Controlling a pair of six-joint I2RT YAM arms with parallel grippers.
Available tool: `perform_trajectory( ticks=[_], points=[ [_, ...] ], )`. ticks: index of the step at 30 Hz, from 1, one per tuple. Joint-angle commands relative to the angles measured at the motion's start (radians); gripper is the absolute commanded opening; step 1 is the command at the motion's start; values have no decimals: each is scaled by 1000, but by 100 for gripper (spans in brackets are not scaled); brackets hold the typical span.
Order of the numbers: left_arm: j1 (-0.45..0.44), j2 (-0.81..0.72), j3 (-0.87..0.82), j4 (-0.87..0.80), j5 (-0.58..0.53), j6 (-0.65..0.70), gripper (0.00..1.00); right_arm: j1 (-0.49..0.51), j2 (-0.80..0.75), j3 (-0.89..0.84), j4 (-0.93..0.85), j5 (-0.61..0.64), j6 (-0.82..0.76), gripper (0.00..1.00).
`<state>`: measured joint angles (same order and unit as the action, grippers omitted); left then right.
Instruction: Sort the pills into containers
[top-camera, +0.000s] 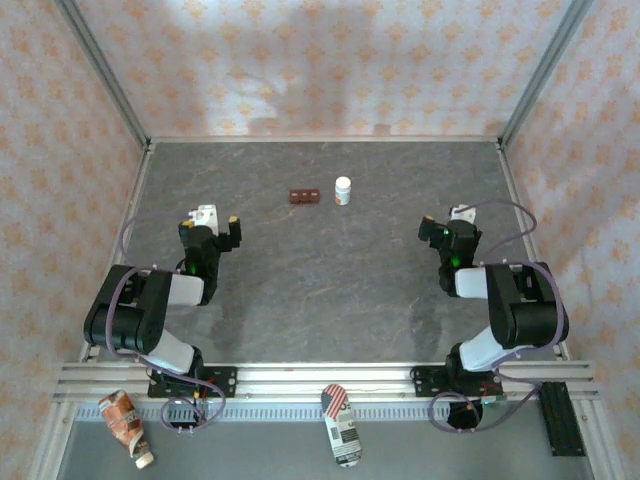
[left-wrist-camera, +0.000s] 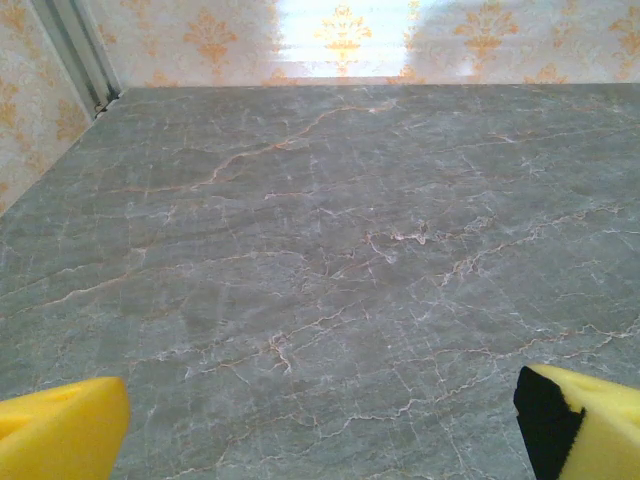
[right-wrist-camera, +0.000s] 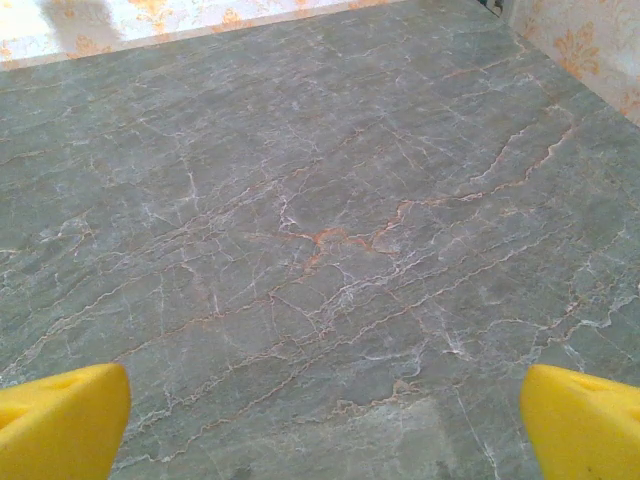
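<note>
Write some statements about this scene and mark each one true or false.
1. The bottle stands upright, just right of the containers. True.
2. The left pincer holds the bottle. False: it is open, empty and apart from it.
3. The right pincer is open. True.
4. The containers lie at the near edge of the table. False: they lie in its far half.

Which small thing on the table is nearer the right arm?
The white round bottle with white cap; the dark red-brown compartment strip lies left of it.
</note>
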<state>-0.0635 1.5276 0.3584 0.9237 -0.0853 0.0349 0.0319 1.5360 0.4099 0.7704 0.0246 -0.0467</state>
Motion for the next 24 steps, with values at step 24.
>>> perform_trajectory(
  ticks=[24],
  points=[
    [27,0,42,-76,36,-7,98,-10,-15,14,1,-20,-9,99]
  ],
)
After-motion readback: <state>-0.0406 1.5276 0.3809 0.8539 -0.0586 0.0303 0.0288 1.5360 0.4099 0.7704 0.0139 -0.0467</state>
